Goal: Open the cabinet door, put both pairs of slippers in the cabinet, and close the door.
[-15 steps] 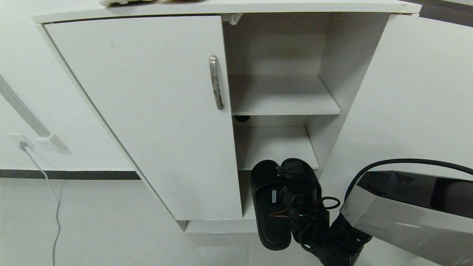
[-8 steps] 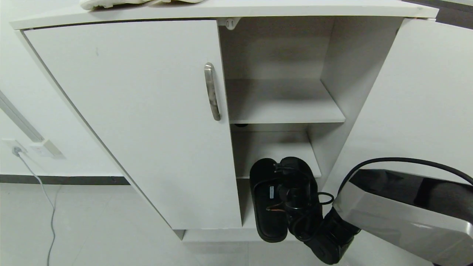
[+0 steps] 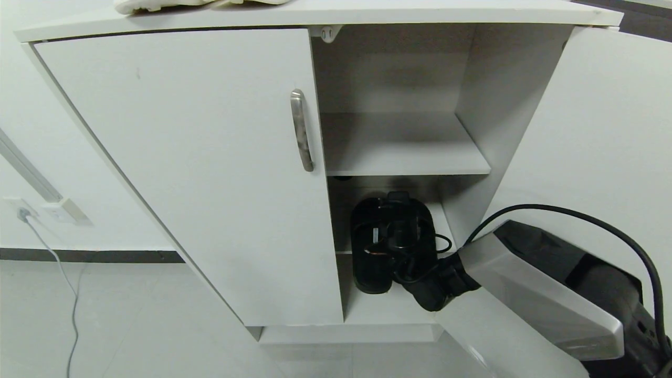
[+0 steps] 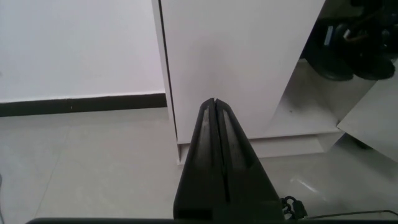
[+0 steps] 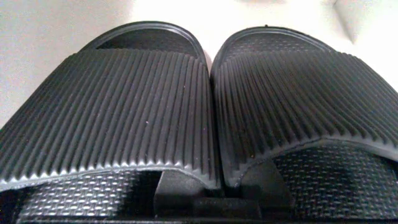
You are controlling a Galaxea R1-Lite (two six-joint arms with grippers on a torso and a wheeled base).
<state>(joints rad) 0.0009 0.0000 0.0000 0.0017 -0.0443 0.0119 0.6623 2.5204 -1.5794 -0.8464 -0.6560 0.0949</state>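
My right gripper point(image 3: 401, 239) is shut on a pair of black slippers point(image 3: 375, 247), held side by side in the cabinet's open right half. Their toe ends reach in over the lower shelf point(image 3: 443, 223), under the upper shelf point(image 3: 404, 168). In the right wrist view the ribbed straps of the black slippers point(image 5: 211, 106) lie close ahead, pinched together by my gripper point(image 5: 211, 199). A pale, soft pair point(image 3: 157, 4) lies on the cabinet top. My left gripper point(image 4: 214, 106) is shut on nothing, low before the closed left door point(image 4: 236, 56). The black slippers point(image 4: 348, 43) show past that door's edge.
The right door point(image 3: 604, 131) stands swung wide open beside my right arm. The left door point(image 3: 199, 157) with its metal handle point(image 3: 302, 130) is closed. A wall socket point(image 3: 23, 214) with a hanging cable point(image 3: 73, 315) sits at the left above bare floor.
My right arm has pushed the black slippers forward and up, from in front of the cabinet's base into the opening. The head view also shifted slightly early on.
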